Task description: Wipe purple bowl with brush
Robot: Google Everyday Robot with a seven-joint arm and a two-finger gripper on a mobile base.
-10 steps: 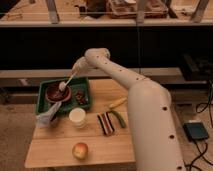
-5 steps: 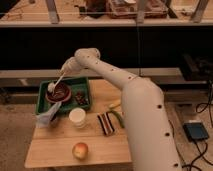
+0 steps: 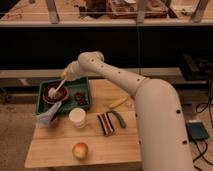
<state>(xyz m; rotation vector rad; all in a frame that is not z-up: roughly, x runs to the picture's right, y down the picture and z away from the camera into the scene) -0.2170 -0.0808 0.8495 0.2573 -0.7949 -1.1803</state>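
Gripper (image 3: 66, 76), above round maroon-purple bowl (image 3: 61, 98), was found clamped on upper handle of slim cream brush (image 3: 58, 87); brush judged light, stiff.

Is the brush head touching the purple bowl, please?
Cannot tell: camera view shows the brush head overlapping the purple bowl, gripper holding its handle above the tray.

Dim, warm light falls from above onto the counter (image 3: 116, 146); the pincer (image 3: 65, 76), left of centre and gripping the brush (image 3: 58, 87), shows pale against the dark shadowed band behind.
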